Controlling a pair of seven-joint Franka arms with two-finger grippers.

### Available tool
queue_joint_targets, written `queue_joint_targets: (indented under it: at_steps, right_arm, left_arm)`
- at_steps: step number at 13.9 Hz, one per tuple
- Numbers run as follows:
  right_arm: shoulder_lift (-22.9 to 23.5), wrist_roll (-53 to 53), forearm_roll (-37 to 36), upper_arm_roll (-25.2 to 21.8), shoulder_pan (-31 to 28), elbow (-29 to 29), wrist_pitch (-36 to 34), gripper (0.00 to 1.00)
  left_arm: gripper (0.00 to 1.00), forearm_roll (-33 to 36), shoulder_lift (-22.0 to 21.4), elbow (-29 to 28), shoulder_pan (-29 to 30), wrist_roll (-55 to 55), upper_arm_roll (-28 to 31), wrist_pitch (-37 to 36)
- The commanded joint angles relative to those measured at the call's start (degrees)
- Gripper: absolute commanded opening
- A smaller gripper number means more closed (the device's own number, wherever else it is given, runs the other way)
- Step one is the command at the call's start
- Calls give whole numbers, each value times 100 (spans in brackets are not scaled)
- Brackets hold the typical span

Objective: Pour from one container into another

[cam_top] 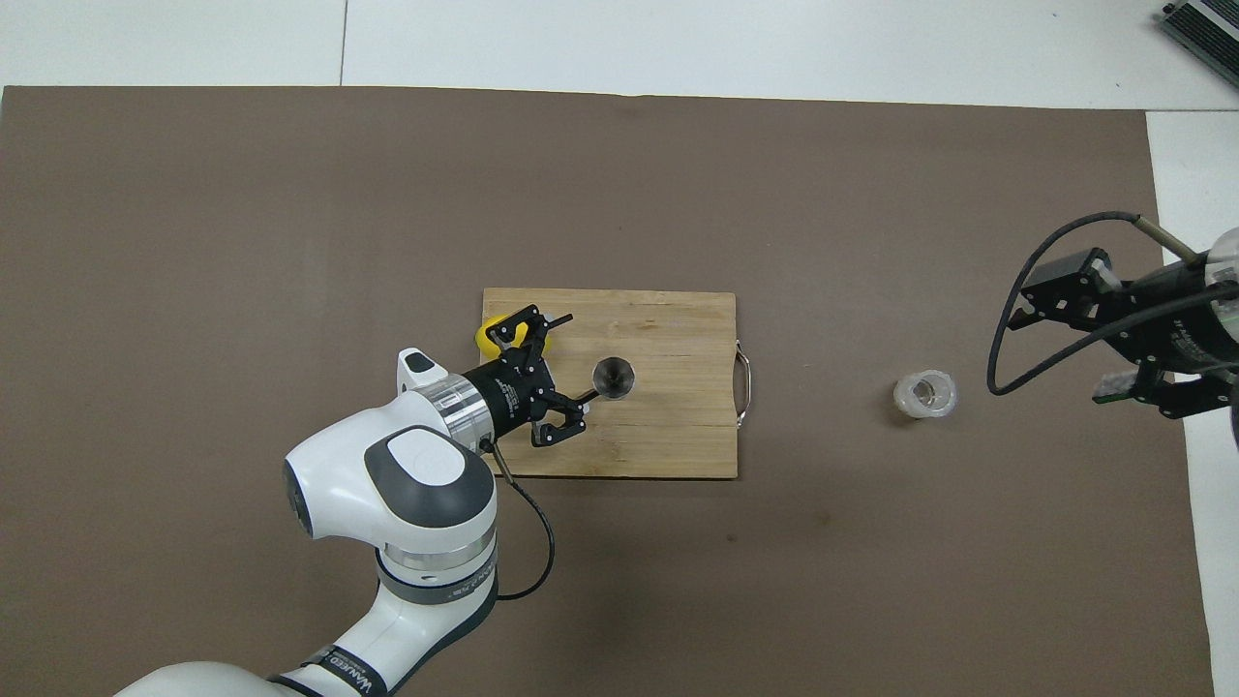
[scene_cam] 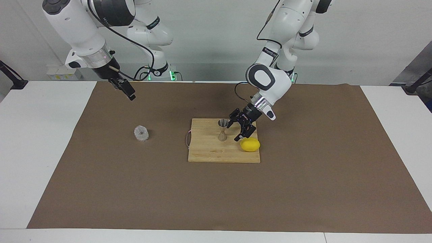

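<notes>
The clear faceted glass cup [scene_cam: 141,133] [cam_top: 925,394] stands alone on the brown mat toward the right arm's end. The steel hourglass jigger [scene_cam: 222,130] [cam_top: 614,376] stands upright on the wooden cutting board [scene_cam: 209,153] [cam_top: 678,440]. My left gripper [scene_cam: 233,132] [cam_top: 579,355] hangs low over the board just beside the jigger, open, with nothing between its fingers. My right gripper [scene_cam: 125,91] [cam_top: 1065,348] is raised over the mat's edge at the right arm's end, open and empty, well away from the cup.
A yellow lemon [scene_cam: 250,144] [cam_top: 484,334] lies on the board's corner toward the left arm's end, partly covered by the left gripper in the overhead view. The board has a wire handle [cam_top: 743,382] facing the cup. White table [scene_cam: 40,135] borders the mat.
</notes>
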Motion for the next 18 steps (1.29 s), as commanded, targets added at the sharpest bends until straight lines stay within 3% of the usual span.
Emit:
queue_joint_targets:
  at_steps: [1,7,10,15,18]
  right_arm:
    - [-74,576,423,-179,-124,-352,227,100]
    - [128,1412,1161,-759,-150,-871,764,100]
    - [172,1947,1198,-874,-150,-1003,1053,100]
    - [374,2028,1567,-1015,-256,-1249,1292,100]
    - [418,1985,1786,-1050,-273,-1477,1537,100]
  left_arm:
    - [100,271,-435,-377,247,67,-26,-46]
    - [100,1131,-742,-579,721,50,-17,-520]
    - [100,1685,-796,-659,862,41,1,-617]
    - [100,2994,-1147,-940,1416,32,18,-1328]
    - [100,4240,-1349,-958,2083,6,18,-2319]
